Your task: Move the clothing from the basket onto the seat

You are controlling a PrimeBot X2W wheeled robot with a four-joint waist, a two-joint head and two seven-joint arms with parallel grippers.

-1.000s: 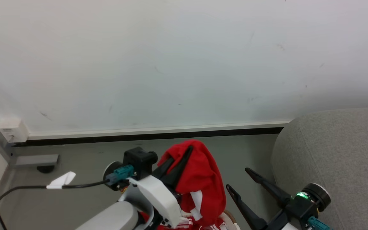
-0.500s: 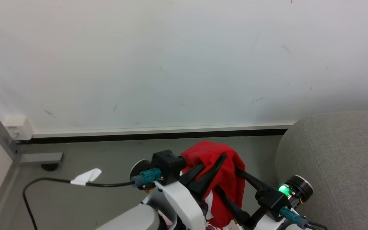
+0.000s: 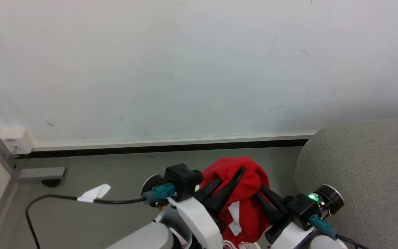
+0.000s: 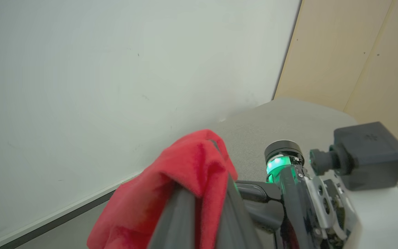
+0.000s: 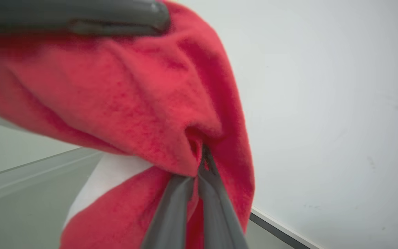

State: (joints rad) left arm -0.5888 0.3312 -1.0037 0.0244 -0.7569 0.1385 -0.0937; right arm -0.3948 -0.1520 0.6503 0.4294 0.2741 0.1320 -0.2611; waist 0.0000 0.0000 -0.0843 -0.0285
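Currently you are holding the clothing (image 3: 245, 181) aloft near the seat (image 3: 368, 166), left gripper (image 3: 233, 176) pinching its top fold and right gripper (image 3: 260, 190) clamping a side fold, likely so the right one can take over the limp fabric for the carry across.

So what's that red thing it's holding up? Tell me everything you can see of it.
The clothing is bright red, soft, fleecy-looking fabric with white strips, bunched and creased. It hangs lifted before a pale wall, draped over the left gripper, shut on it; the right gripper pinches a fold from its other side. The grey seat stands beside it.
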